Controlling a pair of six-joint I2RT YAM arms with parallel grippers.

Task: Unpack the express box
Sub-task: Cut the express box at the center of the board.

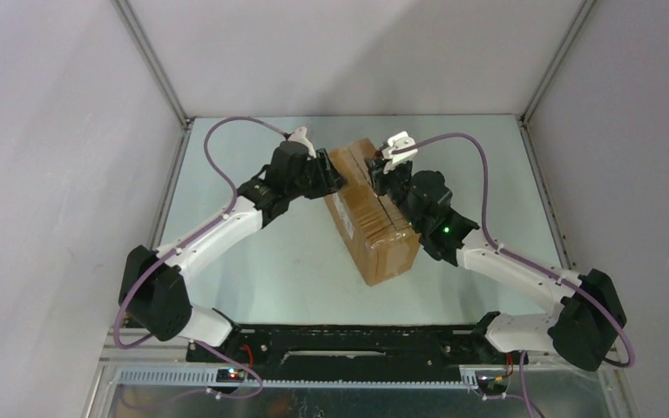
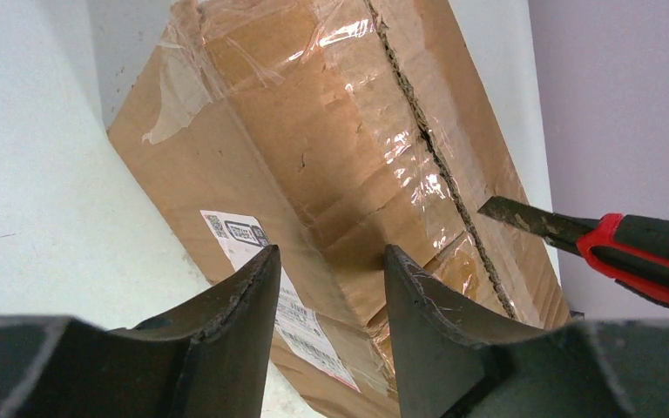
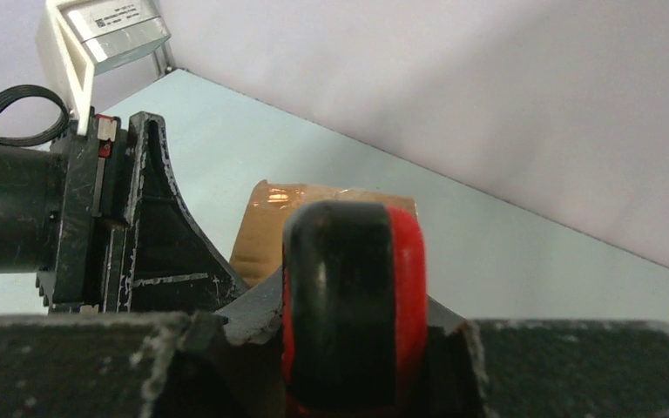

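On the left, I am looking at the left arm [image 1: 209, 235] angling in from its base toward the middle of the tabletop [image 1: 261, 279], with a purple cable [image 1: 226, 131] arching over it. The left gripper [image 1: 334, 180] is sitting at the left long side of the express box [image 1: 375, 222], near its far end. Through the left wrist camera I am seeing its jaws spread, straddling the box's upper long edge. One finger [image 2: 235, 322] is hanging in front of the side carrying the white printed label [image 2: 239, 231] and the other [image 2: 427, 322] is over the top face. Whether either is touching the cardboard I cannot tell. The box is lying in the middle of the tabletop between the two arms, skewed so its far end is pointing slightly left. Clear tape [image 2: 348, 96] is shining, wrinkled, across the top, and a dark ragged seam [image 2: 427, 148] is running along its length. Just right of that seam, the blade [image 2: 523, 216] of a red and black utility knife [image 2: 645, 257] is poised with its tip beside the line, contact unclear. The right gripper [image 1: 383, 178] is holding that knife over the box's far right part, jaws pinching its handle. Behind it the right arm [image 1: 505, 261] is slanting back to its base, a green light [image 1: 445, 231] glowing on it.
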